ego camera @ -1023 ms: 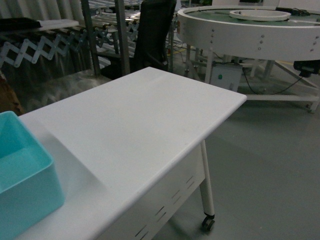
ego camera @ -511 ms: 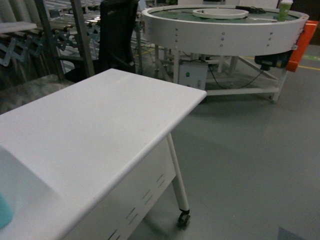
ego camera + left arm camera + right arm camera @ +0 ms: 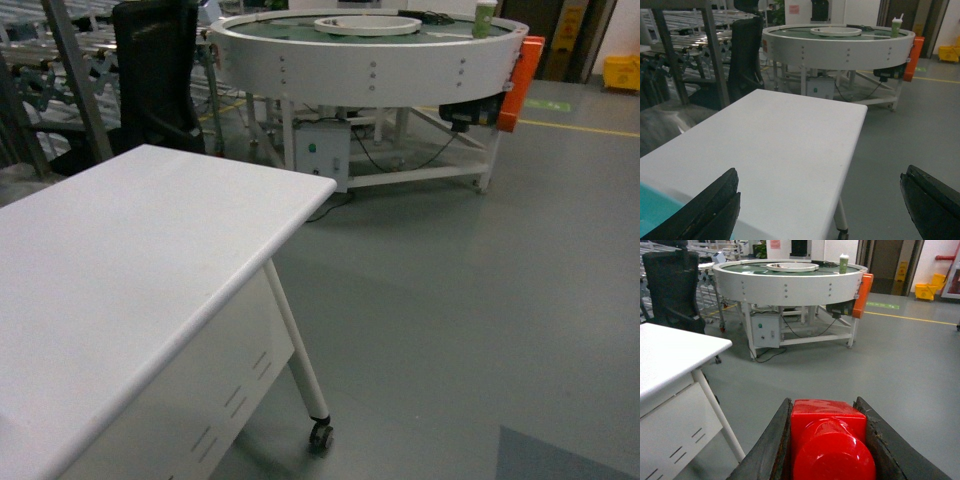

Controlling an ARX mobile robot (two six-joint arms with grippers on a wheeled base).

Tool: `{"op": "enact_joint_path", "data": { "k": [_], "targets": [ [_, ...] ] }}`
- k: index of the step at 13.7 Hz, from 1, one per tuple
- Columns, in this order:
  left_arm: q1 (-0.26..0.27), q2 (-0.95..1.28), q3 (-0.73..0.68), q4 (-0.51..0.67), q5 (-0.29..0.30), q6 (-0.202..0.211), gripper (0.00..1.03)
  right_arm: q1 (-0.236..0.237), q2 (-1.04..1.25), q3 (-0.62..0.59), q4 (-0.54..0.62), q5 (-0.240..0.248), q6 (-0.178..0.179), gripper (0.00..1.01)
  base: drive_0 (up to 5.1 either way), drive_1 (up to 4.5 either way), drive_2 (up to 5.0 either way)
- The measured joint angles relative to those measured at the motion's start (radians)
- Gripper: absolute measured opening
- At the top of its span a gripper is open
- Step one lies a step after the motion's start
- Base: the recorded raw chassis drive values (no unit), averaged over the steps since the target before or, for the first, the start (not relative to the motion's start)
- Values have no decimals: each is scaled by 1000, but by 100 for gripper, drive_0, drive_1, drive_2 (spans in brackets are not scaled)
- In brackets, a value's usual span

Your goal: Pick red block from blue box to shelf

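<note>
Filling the lower middle of the right wrist view, the red block (image 3: pixel 832 442) is seen clamped between the two dark, rough-edged fingers (image 3: pixel 771 447) of the right gripper (image 3: pixel 827 440). Its plastic is glossy and smooth, with flat faces and a rounded stud bulging toward the camera; its lower part is cut off by the frame edge. Beyond it lies grey, matte floor (image 3: pixel 900 360).

The left gripper (image 3: pixel 820 200) is shown spread wide and grasping nothing: one black, grainy finger (image 3: pixel 705 212) sits at 7 o'clock and the other at 4 o'clock, both cropped by the frame. Between them stretches the white table (image 3: pixel 785 145), smooth and rectangular with rounded corners. A sliver of the blue box (image 3: pixel 657 212) is visible at 8 o'clock, a pale turquoise plastic surface mostly cut off, so its inside cannot be judged.

In the head view neither gripper is seen. The table occupies the 8 o'clock region, with a slotted white panel below, a thin tubular leg and a small caster (image 3: pixel 321 435). At 12 o'clock stands a large round white conveyor table (image 3: pixel 370 50) with a riveted rim, an orange panel on its right side and a cup on top. At 10 o'clock a black chair (image 3: pixel 155 70) stands before the shelf (image 3: pixel 45 55), of which only shiny metal posts and rails are made out, the rest being cropped.
</note>
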Motion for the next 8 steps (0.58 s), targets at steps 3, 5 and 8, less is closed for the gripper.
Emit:
{"op": "enact_joint_path", "data": {
  "k": [3,5,8],
  "targets": [
    [0,0,0,0,0,0,98,0,0,0,0,0,0,28,-149,-149,-149],
    [0,0,0,0,0,0,98,0,0,0,0,0,0,28,-149,-149,-149],
    [0,0,0,0,0,0,98,0,0,0,0,0,0,28,-141,-141,-141]
  ]
}}
